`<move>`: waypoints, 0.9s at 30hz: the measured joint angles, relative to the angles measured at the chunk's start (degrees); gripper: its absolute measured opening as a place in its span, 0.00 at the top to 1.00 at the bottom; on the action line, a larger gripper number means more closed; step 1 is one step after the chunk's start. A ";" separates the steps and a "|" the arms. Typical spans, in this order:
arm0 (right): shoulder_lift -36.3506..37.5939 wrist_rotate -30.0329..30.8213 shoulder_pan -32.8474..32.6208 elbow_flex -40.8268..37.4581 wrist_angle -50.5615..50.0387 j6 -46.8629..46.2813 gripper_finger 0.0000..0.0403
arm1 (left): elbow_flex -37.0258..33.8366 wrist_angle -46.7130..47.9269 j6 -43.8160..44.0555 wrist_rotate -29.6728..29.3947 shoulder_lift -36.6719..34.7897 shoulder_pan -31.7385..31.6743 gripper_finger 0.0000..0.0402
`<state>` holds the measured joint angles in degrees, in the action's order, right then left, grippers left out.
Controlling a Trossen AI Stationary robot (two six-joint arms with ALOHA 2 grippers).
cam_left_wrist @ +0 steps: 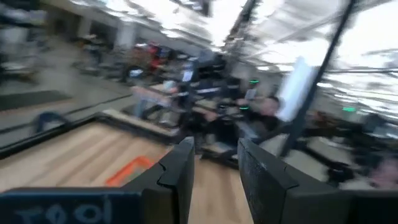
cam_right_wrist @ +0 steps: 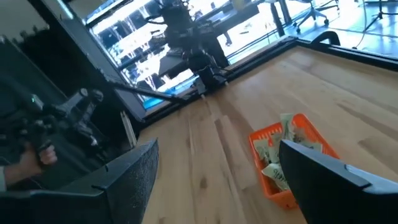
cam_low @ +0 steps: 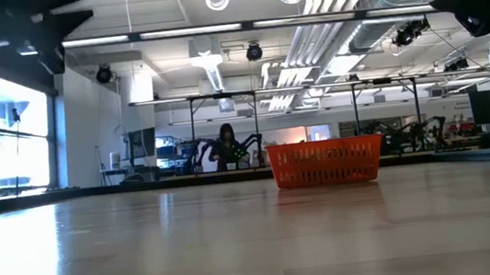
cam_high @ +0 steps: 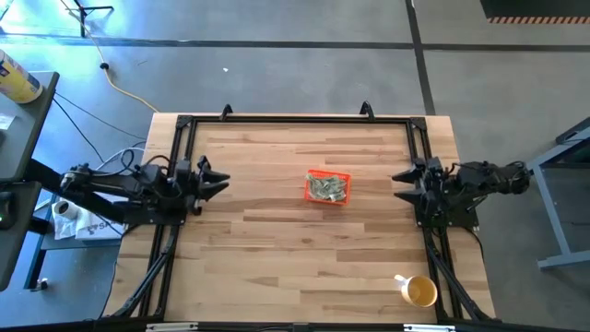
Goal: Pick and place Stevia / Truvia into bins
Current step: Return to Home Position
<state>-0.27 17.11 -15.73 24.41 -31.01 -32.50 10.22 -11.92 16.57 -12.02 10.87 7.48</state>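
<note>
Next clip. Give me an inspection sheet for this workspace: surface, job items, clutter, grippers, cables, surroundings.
Surface: wooden table, no loose packets seen.
Job's things: orange basket mid-table, green-and-white sachets piled inside.
Clutter: yellow cup at the table's edge on the right arm's side.
Grippers: left gripper part open, at the left edge; right gripper open, at the right edge; both empty.
Cables: yellow cable on the floor.
Surroundings: person far behind the table.

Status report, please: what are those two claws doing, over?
Left gripper part open, empty, far left. Right gripper open, empty, far right. Stevia packets in orange basket, centre. Yellow cup off by right arm's corner, clear of both.
</note>
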 joint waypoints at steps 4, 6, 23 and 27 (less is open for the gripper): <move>0.02 -0.93 0.00 -3.13 2.23 4.33 0.20 | -3.34 -1.55 0.13 -6.93 0.10 2.20 0.61; 0.02 -0.94 0.00 -5.93 6.24 7.12 0.20 | -4.83 -2.09 0.61 -7.47 -0.01 2.34 0.61; -0.33 -0.93 0.13 -21.91 29.12 26.58 0.20 | -9.42 -4.93 -6.39 -7.91 0.09 2.31 0.61; -0.35 -0.90 1.11 -21.91 29.04 27.54 0.20 | -9.44 -4.71 -5.97 -8.10 0.11 2.31 0.61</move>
<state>-0.62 16.21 -14.62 2.50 -1.96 -4.96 0.78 -16.64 10.60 -20.12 10.98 9.78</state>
